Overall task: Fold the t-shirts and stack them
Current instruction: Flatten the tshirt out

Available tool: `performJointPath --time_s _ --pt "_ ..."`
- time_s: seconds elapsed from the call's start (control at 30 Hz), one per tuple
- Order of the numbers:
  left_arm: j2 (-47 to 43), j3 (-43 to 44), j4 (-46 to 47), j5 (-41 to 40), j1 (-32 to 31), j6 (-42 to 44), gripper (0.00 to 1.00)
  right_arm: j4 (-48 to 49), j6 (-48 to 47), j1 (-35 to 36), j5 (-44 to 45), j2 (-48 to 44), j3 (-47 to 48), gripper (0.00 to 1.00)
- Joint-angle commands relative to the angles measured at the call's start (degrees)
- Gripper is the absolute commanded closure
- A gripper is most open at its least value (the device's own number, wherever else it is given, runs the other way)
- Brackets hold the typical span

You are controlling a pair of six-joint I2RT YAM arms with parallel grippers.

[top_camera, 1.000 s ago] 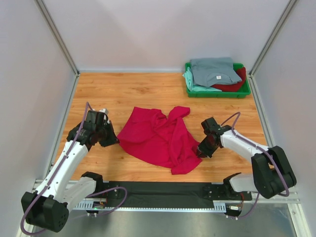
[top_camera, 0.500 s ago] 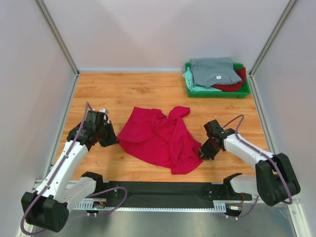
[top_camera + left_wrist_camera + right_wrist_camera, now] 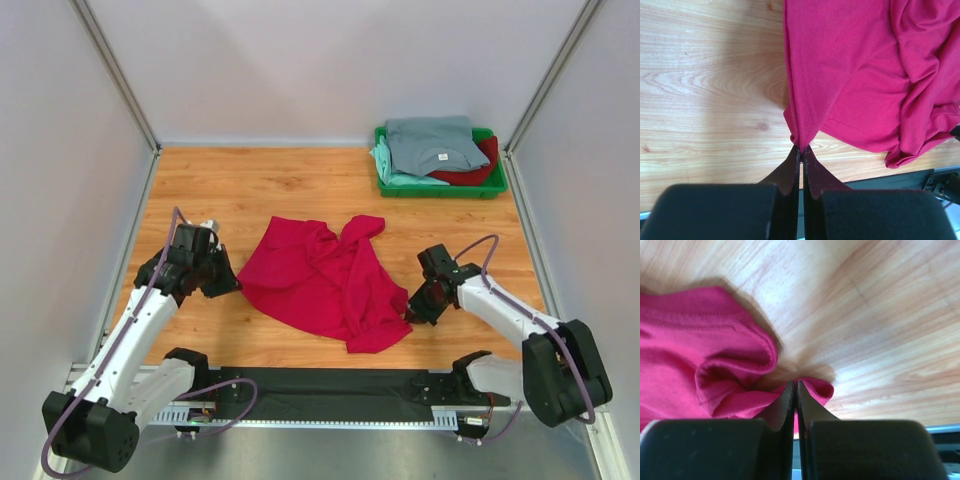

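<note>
A crimson-red t-shirt (image 3: 325, 280) lies crumpled on the wooden table (image 3: 270, 190), between the two arms. My left gripper (image 3: 232, 287) is shut on the shirt's left edge; in the left wrist view the cloth (image 3: 850, 75) is pinched at my fingertips (image 3: 801, 148). My right gripper (image 3: 409, 311) is shut on the shirt's right edge; in the right wrist view a fold of red cloth (image 3: 715, 350) bunches at the fingertips (image 3: 794, 385). A grey-blue shirt (image 3: 432, 143) lies on mint-green (image 3: 385, 166) and darker red (image 3: 478, 172) shirts in the tray.
A green plastic tray (image 3: 440, 190) stands at the back right corner. Grey walls enclose the table on three sides. A black strip (image 3: 320, 385) runs along the near edge between the arm bases.
My right gripper has just closed on the shirt's right edge. The left arm has stayed where it was.
</note>
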Motion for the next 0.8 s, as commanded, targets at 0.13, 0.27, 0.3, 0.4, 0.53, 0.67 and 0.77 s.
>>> performJointPath --time_s 0.13,0.27,0.3,0.4,0.53,0.67,0.77 --pt "-2.17 0.73 -0.40 -0.16 0.23 -0.83 1.00 -9.34 -6.31 -0.25 4.36 -7.41 6.79 1.00" --pt "-2.79 3.10 -1.81 -1.30 0.31 -1.36 1.00 -14.09 -10.44 -1.65 9.03 -9.88 15.39 1.00" --pt "-2.61 4.50 -2.68 -2.00 0.31 -1.36 1.00 -14.97 -12.71 -2.53 9.38 -9.71 20.20 1.00" --pt "-1.74 7.23 -3.92 -3.23 0.31 -1.01 1.00 -18.58 -15.27 -4.11 11.58 -8.65 28.38 1.00" --pt "-1.56 9.35 -5.68 -5.26 0.31 -0.57 1.00 -19.56 -19.05 -7.36 9.84 -9.26 31.41 1.00" --pt "-3.04 12.50 -7.78 -7.36 0.31 -0.39 1.00 -17.45 -21.60 -10.61 7.72 -11.11 33.68 1.00" --pt "-3.23 17.51 -9.63 -8.51 0.31 0.40 1.00 -14.90 -23.01 -12.28 7.63 -11.46 40.18 1.00"
